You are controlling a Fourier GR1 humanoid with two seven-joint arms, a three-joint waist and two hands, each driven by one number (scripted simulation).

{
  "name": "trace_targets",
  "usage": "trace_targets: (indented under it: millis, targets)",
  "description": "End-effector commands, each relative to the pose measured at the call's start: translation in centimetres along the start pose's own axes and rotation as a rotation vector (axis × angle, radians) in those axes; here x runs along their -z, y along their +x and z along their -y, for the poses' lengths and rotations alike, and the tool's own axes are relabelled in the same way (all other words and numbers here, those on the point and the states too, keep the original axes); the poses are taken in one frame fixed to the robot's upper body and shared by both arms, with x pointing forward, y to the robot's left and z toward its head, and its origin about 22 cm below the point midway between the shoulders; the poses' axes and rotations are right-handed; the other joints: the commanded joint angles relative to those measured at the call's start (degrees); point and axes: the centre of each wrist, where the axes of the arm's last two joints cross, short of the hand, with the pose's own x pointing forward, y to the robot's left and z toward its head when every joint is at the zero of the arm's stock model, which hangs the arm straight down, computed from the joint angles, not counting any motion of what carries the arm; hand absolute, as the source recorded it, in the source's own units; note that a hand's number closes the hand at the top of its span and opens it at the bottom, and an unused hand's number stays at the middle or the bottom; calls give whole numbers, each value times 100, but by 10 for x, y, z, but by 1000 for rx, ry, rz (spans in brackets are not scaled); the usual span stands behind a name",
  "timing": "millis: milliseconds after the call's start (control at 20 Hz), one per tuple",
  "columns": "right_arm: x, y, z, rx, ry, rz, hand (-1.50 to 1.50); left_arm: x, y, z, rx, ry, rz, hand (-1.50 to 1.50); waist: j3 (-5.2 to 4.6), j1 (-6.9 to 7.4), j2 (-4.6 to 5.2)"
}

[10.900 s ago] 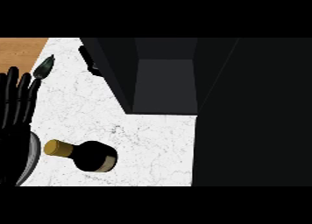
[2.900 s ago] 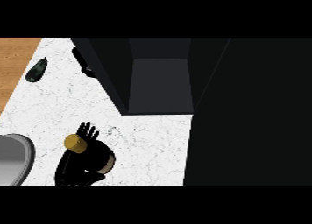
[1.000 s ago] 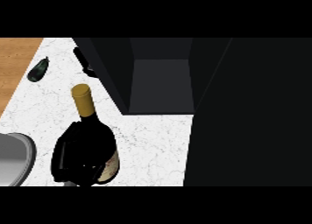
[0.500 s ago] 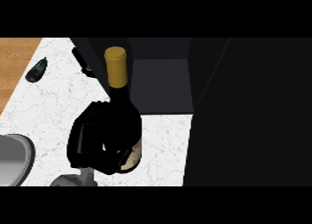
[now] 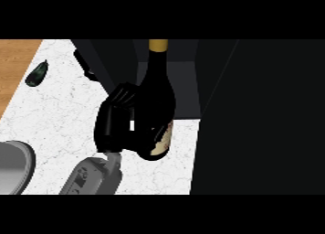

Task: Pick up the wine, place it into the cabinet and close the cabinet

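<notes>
The wine bottle is dark with a gold foil top and a cream label near its base. It is off the white counter, its neck pointing into the open front of the dark cabinet. My left hand is shut on the bottle's body from the left side, with its curled fingers showing by the bottle's shoulder. The grey forearm comes in from the lower edge. The bottle's base hangs over the counter just in front of the cabinet. My right hand does not show.
A small dark green thing lies near the counter's far left edge, beside the wooden surface. A grey rounded thing sits at the lower left edge. A cabinet door with a dark handle stands left of the opening. The right of the view is dark.
My left hand left its rest at the left edge, closed on the lying bottle, lifted it and carried it up and right. The neck has moved into the cabinet's opening.
</notes>
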Motion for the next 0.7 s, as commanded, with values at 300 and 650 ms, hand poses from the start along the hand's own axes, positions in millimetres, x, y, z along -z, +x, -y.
trace_targets:
  millis: [300, 650]
  targets:
    - [-25, 31, -4, 97, 30, 45, -150, 35, -29, 9, 98, 59, -53, 150, -2, -8, 9]
    - [-26, 35, 2, 72, 47, 58, -150, 17, -72, 1, 114, 71, -93, 150, -4, -22, 16]
